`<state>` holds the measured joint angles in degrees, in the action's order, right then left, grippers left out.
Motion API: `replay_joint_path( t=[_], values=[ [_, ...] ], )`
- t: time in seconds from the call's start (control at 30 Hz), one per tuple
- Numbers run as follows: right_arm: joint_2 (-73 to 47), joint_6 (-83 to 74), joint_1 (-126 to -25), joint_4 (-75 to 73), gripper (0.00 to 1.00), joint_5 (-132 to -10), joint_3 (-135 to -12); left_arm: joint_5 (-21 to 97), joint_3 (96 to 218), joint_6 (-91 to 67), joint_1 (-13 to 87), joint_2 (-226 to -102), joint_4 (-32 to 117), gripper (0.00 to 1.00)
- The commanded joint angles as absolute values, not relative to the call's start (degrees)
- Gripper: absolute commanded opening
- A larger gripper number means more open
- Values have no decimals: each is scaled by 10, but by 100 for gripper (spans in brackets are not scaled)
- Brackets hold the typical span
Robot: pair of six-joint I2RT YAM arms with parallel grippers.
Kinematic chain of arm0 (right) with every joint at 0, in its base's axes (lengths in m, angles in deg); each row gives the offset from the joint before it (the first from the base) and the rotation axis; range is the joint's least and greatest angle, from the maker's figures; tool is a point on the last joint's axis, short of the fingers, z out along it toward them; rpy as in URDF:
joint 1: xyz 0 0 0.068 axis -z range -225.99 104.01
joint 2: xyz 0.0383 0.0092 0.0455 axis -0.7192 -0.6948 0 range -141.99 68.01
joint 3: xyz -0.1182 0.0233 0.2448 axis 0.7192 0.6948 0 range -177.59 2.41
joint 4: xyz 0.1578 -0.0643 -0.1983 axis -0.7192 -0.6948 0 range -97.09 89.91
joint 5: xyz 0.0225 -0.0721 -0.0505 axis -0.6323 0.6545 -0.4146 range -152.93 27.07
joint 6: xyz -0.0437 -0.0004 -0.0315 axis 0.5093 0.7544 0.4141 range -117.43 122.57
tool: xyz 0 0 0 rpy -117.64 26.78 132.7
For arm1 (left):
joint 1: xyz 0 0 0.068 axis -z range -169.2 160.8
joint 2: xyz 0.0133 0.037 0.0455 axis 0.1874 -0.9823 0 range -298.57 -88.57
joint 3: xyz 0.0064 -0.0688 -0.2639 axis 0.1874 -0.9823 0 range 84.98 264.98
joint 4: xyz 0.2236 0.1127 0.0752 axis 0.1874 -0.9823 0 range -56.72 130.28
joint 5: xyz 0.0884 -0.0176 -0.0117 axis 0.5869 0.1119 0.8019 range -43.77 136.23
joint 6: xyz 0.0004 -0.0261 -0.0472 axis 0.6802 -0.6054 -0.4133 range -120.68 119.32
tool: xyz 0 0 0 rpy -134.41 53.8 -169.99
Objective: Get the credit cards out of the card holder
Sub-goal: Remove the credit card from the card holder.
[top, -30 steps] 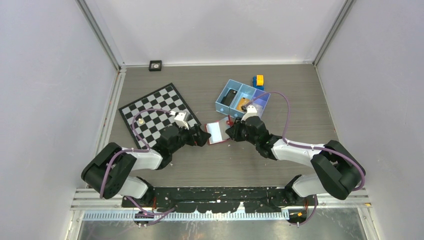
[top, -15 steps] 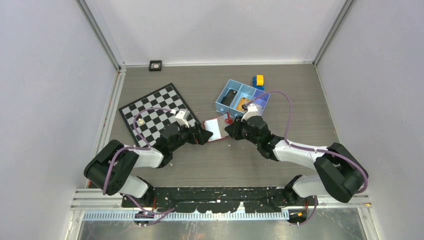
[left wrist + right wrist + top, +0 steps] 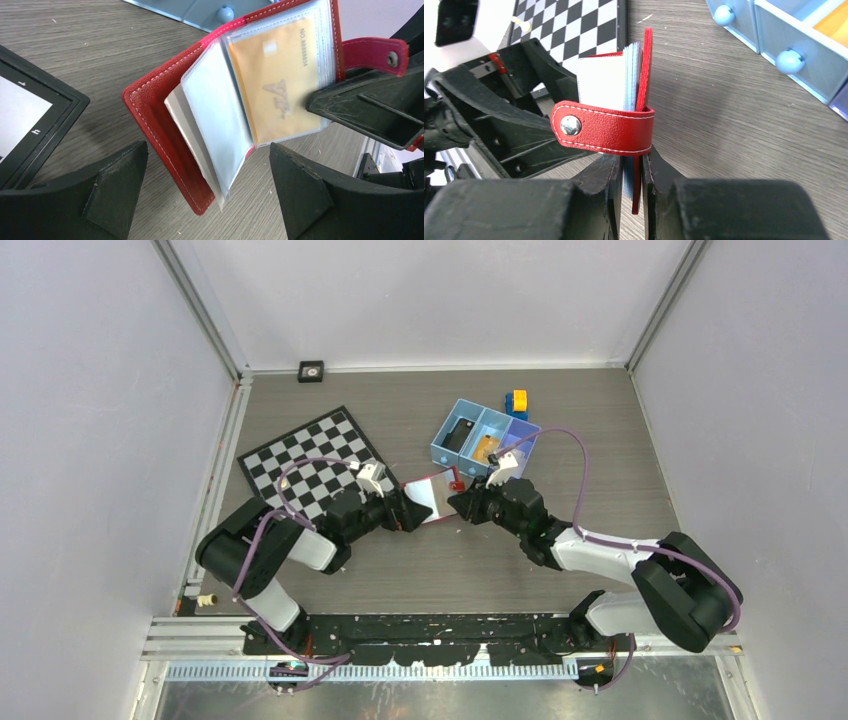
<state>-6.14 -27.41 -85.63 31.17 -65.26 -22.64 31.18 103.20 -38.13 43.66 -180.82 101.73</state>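
My right gripper [image 3: 633,167] pinches the open card holder [image 3: 150,120]; my left gripper [image 3: 207,190] stands spread beside it. A clear sleeve [image 3: 215,115] blurs the orange card [image 3: 272,85].

Grey wood-grain tabletop [image 3: 400,400], enclosed on three sides by plain pale walls [image 3: 430,300]. Aluminium posts [image 3: 200,310] stand in the far corners. Even, soft lighting.

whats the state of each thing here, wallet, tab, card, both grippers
card holder: open
snap tab: unsnapped
orange card: inside a clear sleeve
left gripper: open, straddling the card holder, not gripping
right gripper: shut on the card holder
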Motion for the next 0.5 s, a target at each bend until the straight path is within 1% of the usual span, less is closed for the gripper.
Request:
replay_joint_path(
  t=[0.0, 0.17, 0.27, 0.3, 0.4, 0.43, 0.47],
  values=[
    [-62, -266, -859, 396, 0, -679, -225, 284, 1048, -393, 435, -1834, 1101, 94],
    [-64, -266, -859, 428, 1, -686, -213, 283, 1056, -404, 437, -1858, 1120, 94],
    [-65, -265, -858, 428, 1, -684, -211, 284, 1060, -407, 437, -1863, 1119, 88],
    [-65, -265, -859, 429, 0, -684, -211, 285, 1059, -408, 438, -1863, 1121, 83],
    [-65, -264, -858, 426, 1, -688, -211, 285, 1053, -405, 438, -1860, 1129, 60],
    [-66, -264, -858, 425, 0, -690, -211, 284, 1053, -403, 438, -1858, 1129, 55],
    [-67, -265, -859, 425, 1, -693, -211, 284, 1052, -401, 438, -1857, 1129, 41]
  ],
)
